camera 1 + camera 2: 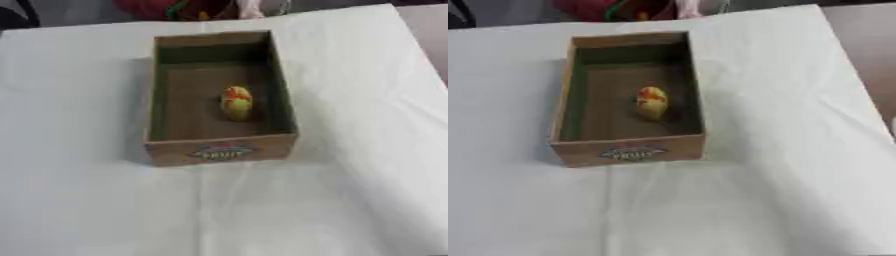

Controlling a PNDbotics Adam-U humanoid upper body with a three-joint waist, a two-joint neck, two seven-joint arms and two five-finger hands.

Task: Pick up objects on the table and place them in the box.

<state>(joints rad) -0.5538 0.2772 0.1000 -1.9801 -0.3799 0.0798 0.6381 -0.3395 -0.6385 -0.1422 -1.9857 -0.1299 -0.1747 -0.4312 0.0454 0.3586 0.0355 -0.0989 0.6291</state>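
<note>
A rectangular brown wooden box [219,150] with an open top sits in the middle of a table covered by a white cloth [96,210]. Its long sides run away from the robot, and its near short wall carries a small oval label [223,151] in reddish and pale colours, with lettering too blurred to read. Inside, on the box floor, lies a small oval object, yellow with orange-red patches [236,102]. It rests a little right of the floor's centre line, near the right wall but not clearly touching it, roughly halfway along the box's length. What it is exactly I cannot make out; it looks like a piece of toy fruit.

The cloth around the box shows faint fold creases. At the far edge of the table, beyond the cloth, there is a jumble of red, green and pink shapes [188,7], too blurred to identify.

Neither of the robot's hands shows in either view, so whether they are open or closed cannot be told.
</note>
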